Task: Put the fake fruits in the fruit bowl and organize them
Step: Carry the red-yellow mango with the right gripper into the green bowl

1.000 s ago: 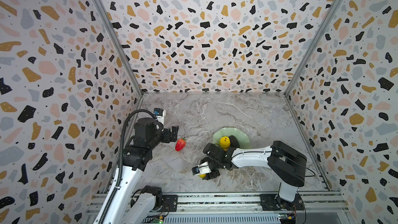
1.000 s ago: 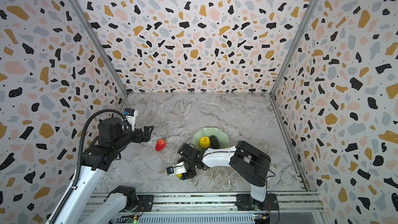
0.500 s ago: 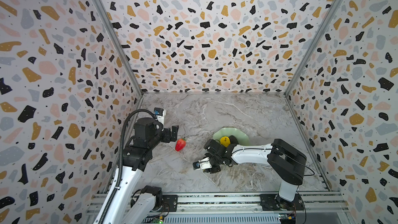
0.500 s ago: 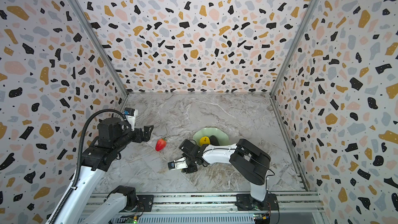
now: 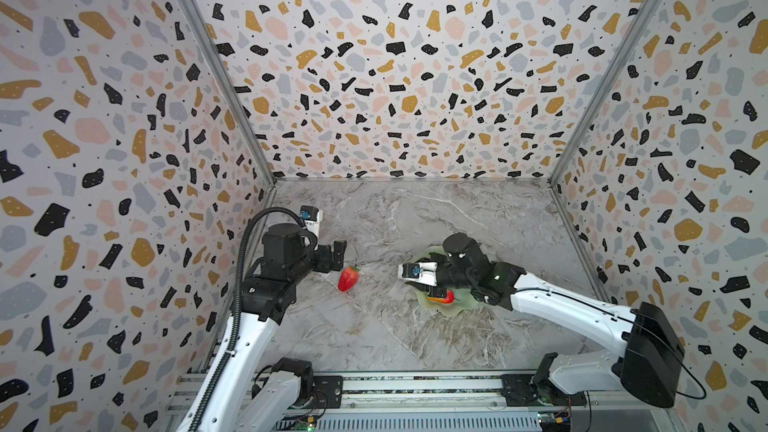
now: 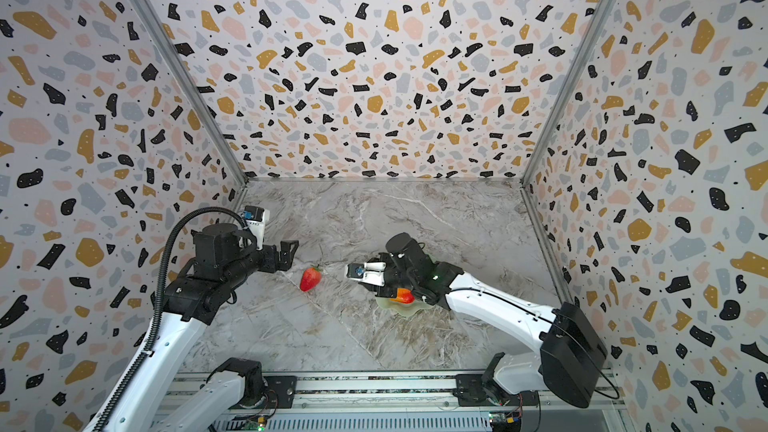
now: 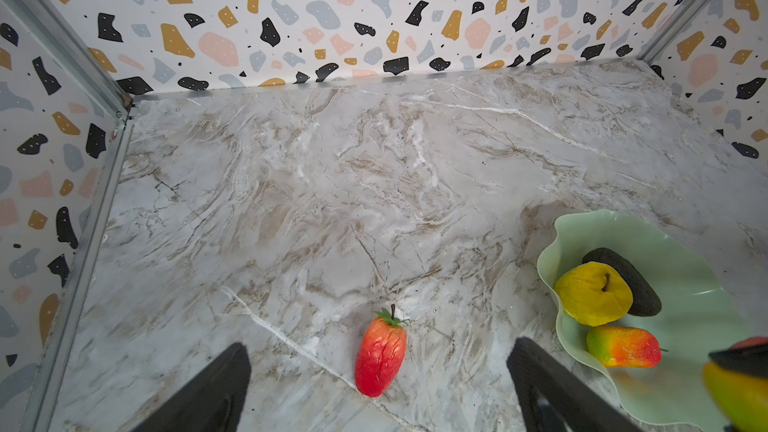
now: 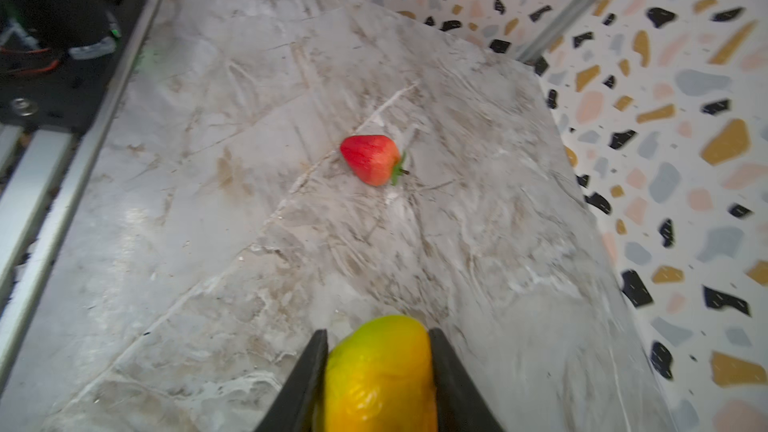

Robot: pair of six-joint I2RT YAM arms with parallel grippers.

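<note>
Inside the fruit bowl (image 7: 685, 249) sit avocado (image 7: 638, 282), yellow fruit (image 7: 590, 295), mango (image 7: 623, 347).

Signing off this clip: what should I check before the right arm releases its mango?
1. Grip of right gripper on the mango: ok, jaws shut on both sides.
2. Mango fully over the fruit bowl: cannot tell; it hangs at the rim.
3. Free room in the bowl: ok, beside avocado, yellow fruit, second mango.
4. Path clear of left gripper: ok, open, apart from the strawberry.
5. All fruits in: not ok, strawberry lies on the marble table.
</note>
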